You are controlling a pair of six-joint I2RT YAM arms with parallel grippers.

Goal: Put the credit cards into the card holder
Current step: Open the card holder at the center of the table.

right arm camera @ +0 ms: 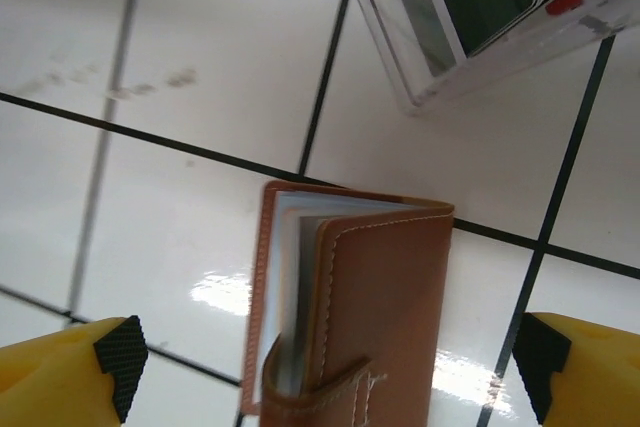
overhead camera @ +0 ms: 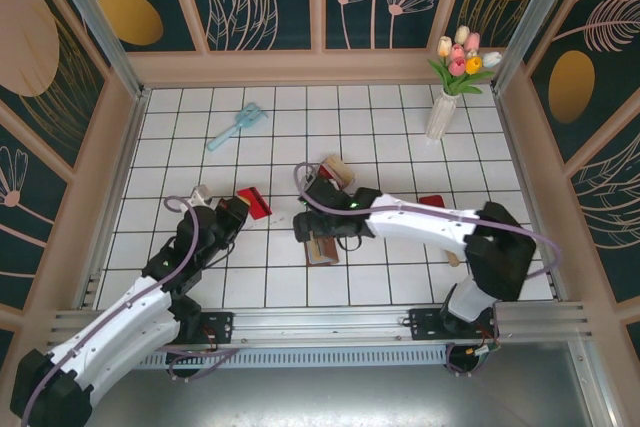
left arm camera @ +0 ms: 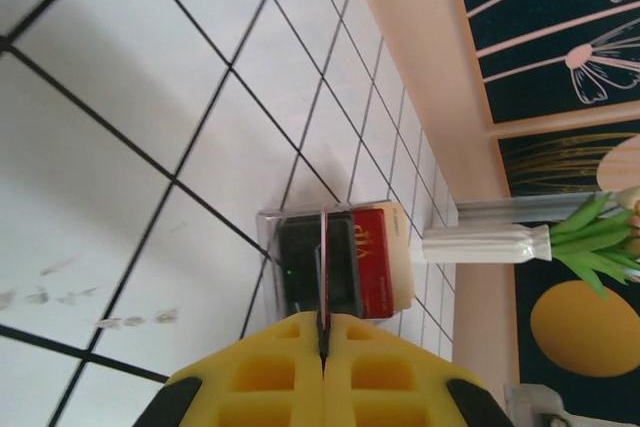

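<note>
Card holder [right arm camera: 360, 297] lies under wide-open right hand [right arm camera: 325, 372]; left hand [left arm camera: 323, 325] pinches red card [left arm camera: 325, 247] facing clear tray [left arm camera: 272, 257].

The counter [overhead camera: 400, 147] was white tile crossed by a black grid. A tan-brown leather card holder [right arm camera: 380, 317] carried pale stitching along its edges and a redder brown back cover. The right gripper [right arm camera: 330, 372] had yellow fingers [right arm camera: 55, 377] with black pads [right arm camera: 122, 357]. A red plastic card [left arm camera: 375, 262] bore gold marks. The white ribbed vase [overhead camera: 441, 114] held pink, yellow and white tulips [overhead camera: 462, 52] with green leaves. The walls [overhead camera: 260, 7] were dark teal with gold ovals and pink line-drawn flowers.
</note>
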